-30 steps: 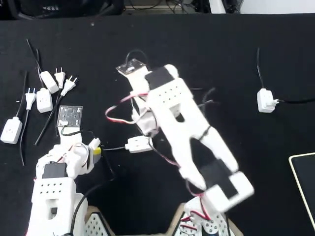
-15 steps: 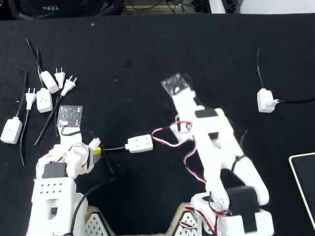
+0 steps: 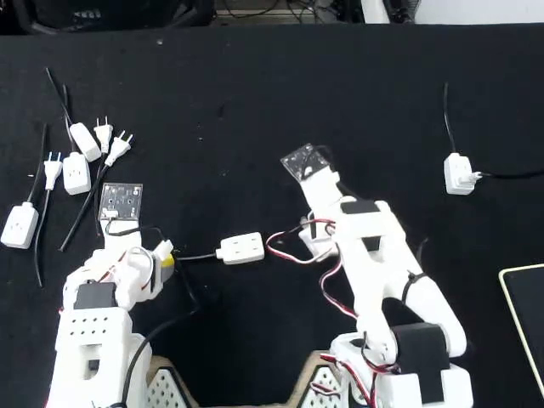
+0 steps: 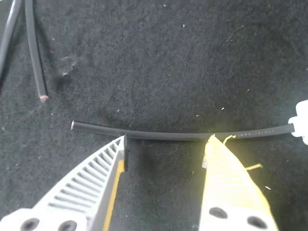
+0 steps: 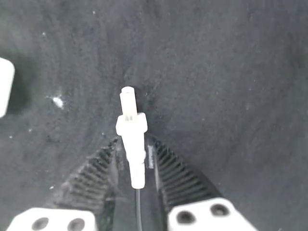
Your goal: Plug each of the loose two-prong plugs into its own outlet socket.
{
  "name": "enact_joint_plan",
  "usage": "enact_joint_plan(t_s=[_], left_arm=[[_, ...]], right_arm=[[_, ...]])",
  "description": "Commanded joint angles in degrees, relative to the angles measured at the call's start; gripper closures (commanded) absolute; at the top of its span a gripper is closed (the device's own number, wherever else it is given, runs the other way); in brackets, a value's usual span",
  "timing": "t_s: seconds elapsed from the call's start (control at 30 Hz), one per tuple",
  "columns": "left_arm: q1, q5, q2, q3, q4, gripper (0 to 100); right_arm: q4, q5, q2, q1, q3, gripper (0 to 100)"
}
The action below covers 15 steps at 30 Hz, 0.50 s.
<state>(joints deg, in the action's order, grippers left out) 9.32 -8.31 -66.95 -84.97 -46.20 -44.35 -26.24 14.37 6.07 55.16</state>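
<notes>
Swung rightward, right arm point(image 3: 374, 255) folds back, jaws clamping plug point(image 5: 131, 139).

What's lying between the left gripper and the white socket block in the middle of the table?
A black cable from the socket block runs just ahead of the open left gripper, as the left wrist view shows.

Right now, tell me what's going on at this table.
The right gripper is shut on a white two-prong plug, held above the black table. The left gripper is open over a black cable running to the white outlet socket mid-table. More loose plugs and sockets lie at the left.
</notes>
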Motion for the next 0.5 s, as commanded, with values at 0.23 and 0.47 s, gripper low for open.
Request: enact_joint_plan(t_s=[0.23, 0.47], left_arm=[[0.48, 0.26, -0.88, 0.48, 0.62, 73], [0.48, 0.18, -0.88, 0.48, 0.70, 73]], right_arm=[[7.30, -2.64, 2.42, -0.88, 2.51, 93.9], [7.30, -2.20, 2.42, 0.00, 1.27, 93.0]])
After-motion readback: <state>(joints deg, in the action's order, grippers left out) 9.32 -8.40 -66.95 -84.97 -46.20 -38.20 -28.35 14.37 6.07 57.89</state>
